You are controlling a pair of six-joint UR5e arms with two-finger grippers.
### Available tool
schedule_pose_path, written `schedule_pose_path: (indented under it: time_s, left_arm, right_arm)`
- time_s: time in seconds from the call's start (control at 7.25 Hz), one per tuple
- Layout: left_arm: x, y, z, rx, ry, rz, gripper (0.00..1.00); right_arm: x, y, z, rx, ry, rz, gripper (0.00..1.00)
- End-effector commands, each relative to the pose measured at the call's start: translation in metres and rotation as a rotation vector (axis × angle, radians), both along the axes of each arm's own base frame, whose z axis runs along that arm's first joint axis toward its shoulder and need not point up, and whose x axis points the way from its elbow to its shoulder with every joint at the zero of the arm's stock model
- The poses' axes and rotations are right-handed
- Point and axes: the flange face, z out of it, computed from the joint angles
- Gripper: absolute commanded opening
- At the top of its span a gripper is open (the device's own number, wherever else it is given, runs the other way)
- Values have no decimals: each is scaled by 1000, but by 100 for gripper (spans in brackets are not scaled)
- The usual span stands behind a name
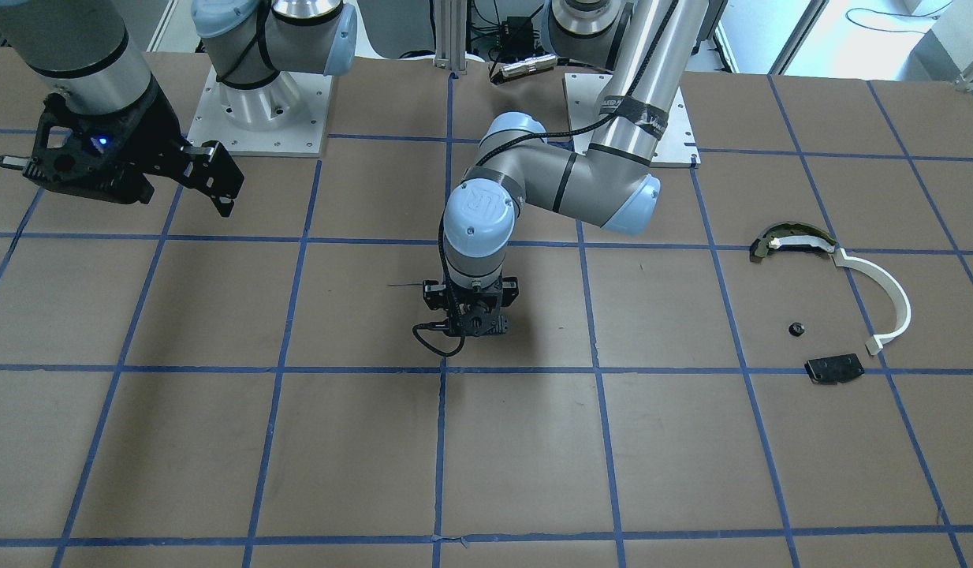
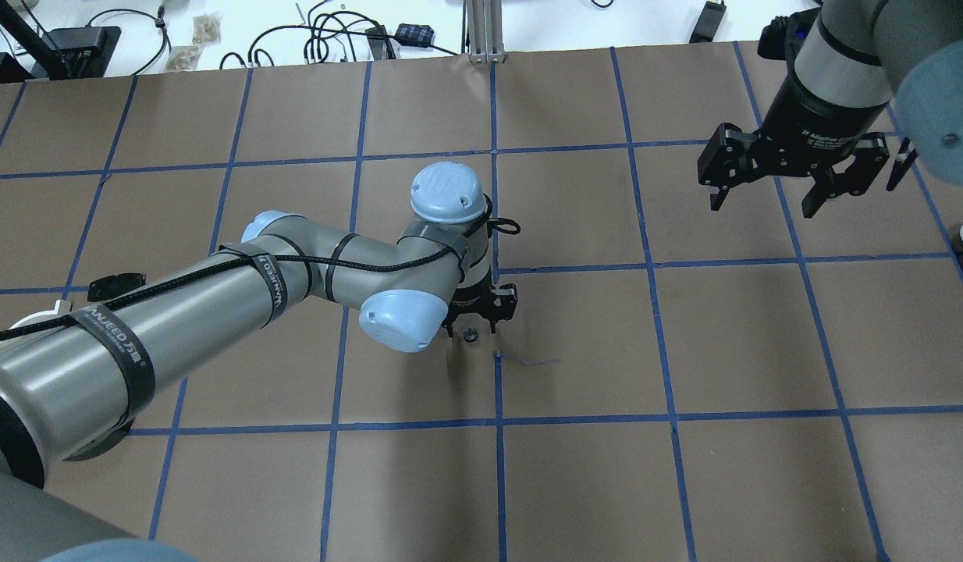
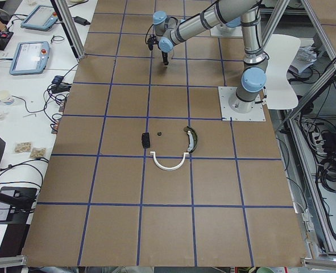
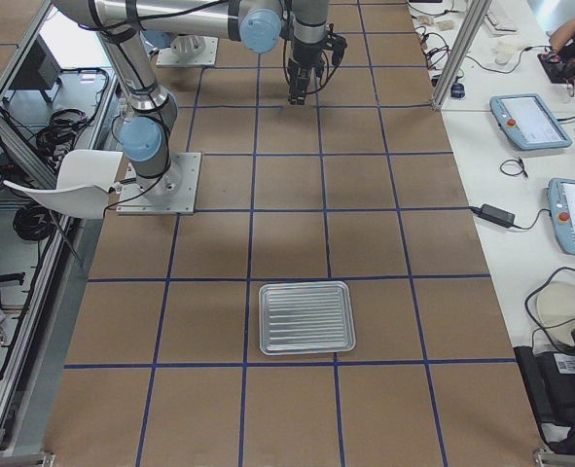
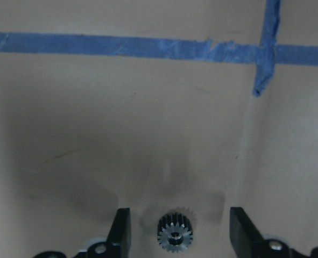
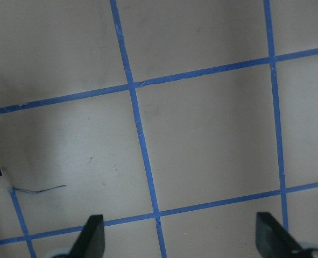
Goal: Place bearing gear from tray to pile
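Our left end effector point(image 2: 475, 323) stands open, a finger on either side of the one bearing gear point(image 5: 174, 235) and clear of it. The gear lies flat on the bench point(image 1: 691, 473) near its middle, well apart from the single tray point(image 4: 306, 318) and from the pile point(image 3: 169, 166). We judge the pickup is in hand: next we close on the gear, lift, and carry it to our left. The right end effector point(image 2: 765, 203) hangs open, holding nothing. The pile counts four: one white arc point(image 1: 896, 296), one olive-edged curve point(image 1: 778, 239), one black plate point(image 1: 833, 368), one small dark part point(image 1: 797, 329).
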Motion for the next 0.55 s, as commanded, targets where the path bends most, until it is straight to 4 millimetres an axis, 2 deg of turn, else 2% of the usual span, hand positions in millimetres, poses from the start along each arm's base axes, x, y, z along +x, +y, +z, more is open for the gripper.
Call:
schedule_pose_path:
  time_s: [0.0,0.14,0.28,0.41]
  left_arm:
    - [0,0,-1,3,0,-18,34]
    - [0,0,1,-2,0,-20,0]
    - [1,-1,1,-1,2,-20,0]
    - [13,-6,8,8,6,-69,0]
  right_arm:
    - [0,-4,5,-2,-1,31,100]
    - [2,0,1,7,-5,25,100]
    - [3,1,2,6,-14,28,100]
    - [3,2,4,1,-15,35,100]
